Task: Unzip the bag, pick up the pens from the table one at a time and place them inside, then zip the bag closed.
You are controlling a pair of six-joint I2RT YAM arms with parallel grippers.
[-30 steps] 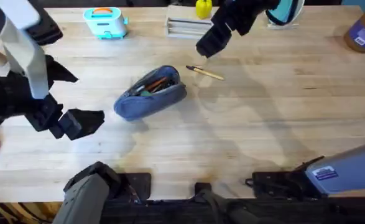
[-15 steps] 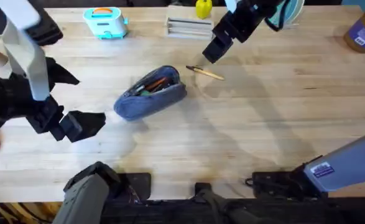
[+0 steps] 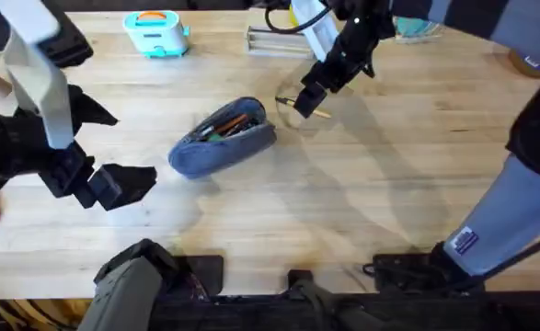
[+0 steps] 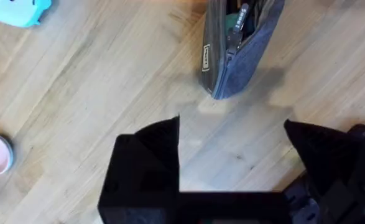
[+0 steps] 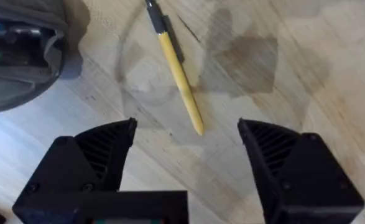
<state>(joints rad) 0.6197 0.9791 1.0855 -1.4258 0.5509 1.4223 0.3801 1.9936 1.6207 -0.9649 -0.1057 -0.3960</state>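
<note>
While hanging over the far middle of the bench point(image 3: 389, 184), spread wide at the fingers and gripping nothing: right hand point(image 3: 308, 98), poised straight above the last loose pen point(image 3: 314, 110). Tan-yellow barrel, dark tip, lying flat on the wood just right of the bag point(image 3: 222, 140) and apart from it. Long axis slanted, dark tip toward the bag and the far side, plain end toward the right and nearer. Seen from the right wrist, pen point(image 5: 176, 74) just ahead of the gap between the two black fingers point(image 5: 98, 158), its plain end closest to that gap, barrel running away at an angle and so not square across the fingers. Probably calls for a short drop and perhaps a slight wrist turn so the pads close across the barrel, not along it. Bag left of the pen, zipper open, orange and dark pens already showing inside. Left hand point(image 3: 122, 184) well off to the near left, high over the bench, also open and empty, pointed toward the bag's near end point(image 4: 232, 62) but clearly farther from the pen than the right.
</note>
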